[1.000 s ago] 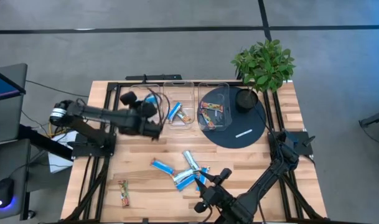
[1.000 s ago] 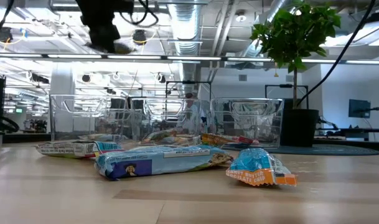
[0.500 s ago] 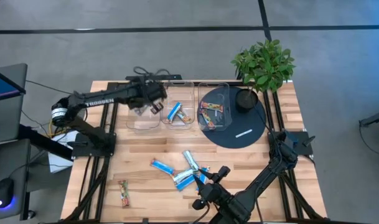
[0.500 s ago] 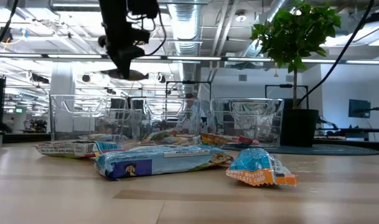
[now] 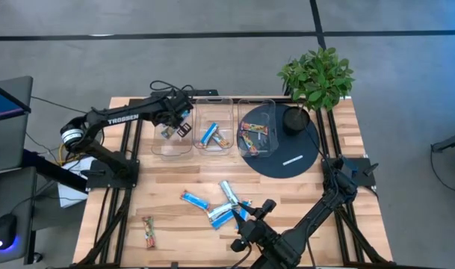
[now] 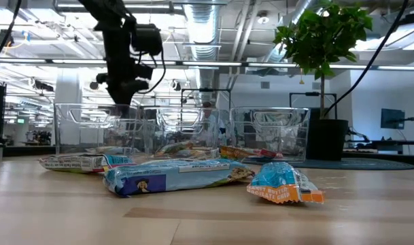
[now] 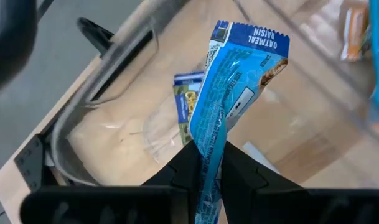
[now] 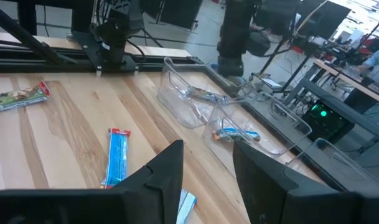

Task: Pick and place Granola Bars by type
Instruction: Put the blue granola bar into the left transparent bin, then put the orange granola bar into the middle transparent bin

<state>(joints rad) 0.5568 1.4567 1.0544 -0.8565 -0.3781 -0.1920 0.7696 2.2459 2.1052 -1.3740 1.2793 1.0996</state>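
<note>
Toward ten o'clock, the left gripper [image 7: 205, 163], clenched on a blue-wrapped oatmeal raisin granola bar [image 7: 233, 93], hangs over the leftmost clear plastic bin [image 5: 171, 146], which holds one blue-and-green bar [image 7: 185, 99]. At six o'clock the right gripper [image 8: 206, 163] waits, jaws parted, empty.

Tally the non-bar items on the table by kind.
clear bins: 3
potted plant: 1
dark round mat: 1
white stick lying on the mat: 1
Total: 6
</note>
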